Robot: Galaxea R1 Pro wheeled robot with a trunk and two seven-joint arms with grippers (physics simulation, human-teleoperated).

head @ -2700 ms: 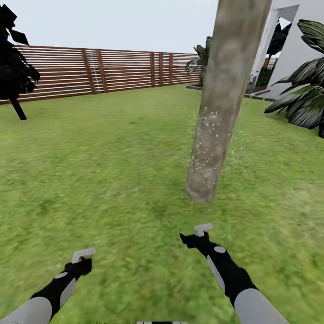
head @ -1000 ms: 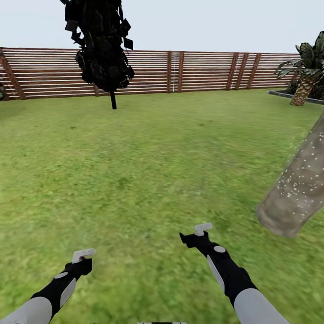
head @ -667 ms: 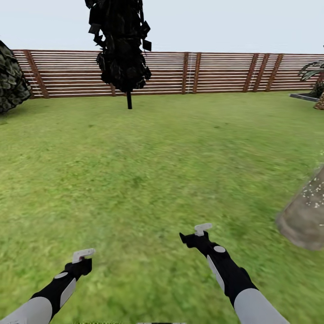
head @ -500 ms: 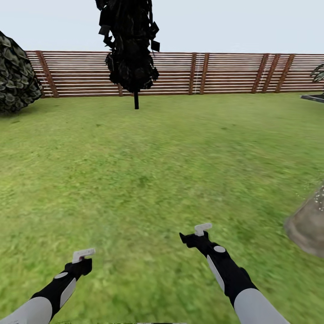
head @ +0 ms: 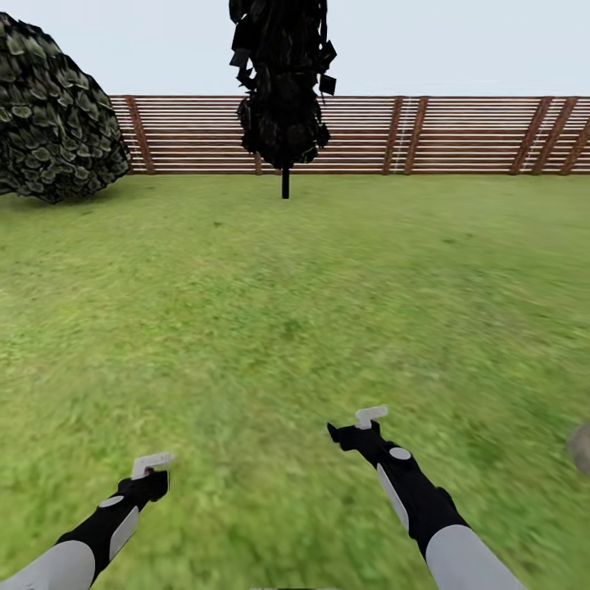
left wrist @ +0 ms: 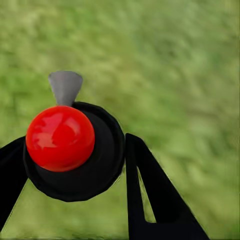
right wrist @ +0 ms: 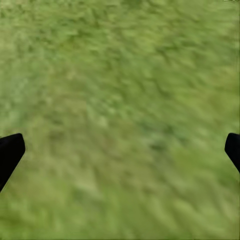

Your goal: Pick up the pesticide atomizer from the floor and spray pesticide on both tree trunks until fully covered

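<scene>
In the left wrist view a small dark round pesticide atomizer [left wrist: 75, 160] with a grey nozzle and a red dome sits between the black fingers [left wrist: 150, 200] of my left gripper [left wrist: 75, 150], which is shut on it. In the head view that left gripper [head: 152, 469] hangs low over the lawn, whitish head uppermost. My right gripper [head: 360, 424] hovers over grass further right. Its fingers [right wrist: 10, 152] stand far apart with nothing between them. A grey-brown sliver of a tree trunk base [head: 580, 447] shows at the right edge. No pesticide specks are visible.
The garden lawn [head: 295, 311] stretches ahead to the brown slat fence [head: 459, 135]. A thin-trunked dark columnar tree [head: 283, 90] stands before the fence. A large rounded shrub [head: 53, 115] sits at the far left.
The camera has swung left: the speckled trunk slid off to the right edge, and the dark tree and shrub came into view. Both arms hold the same pose.
</scene>
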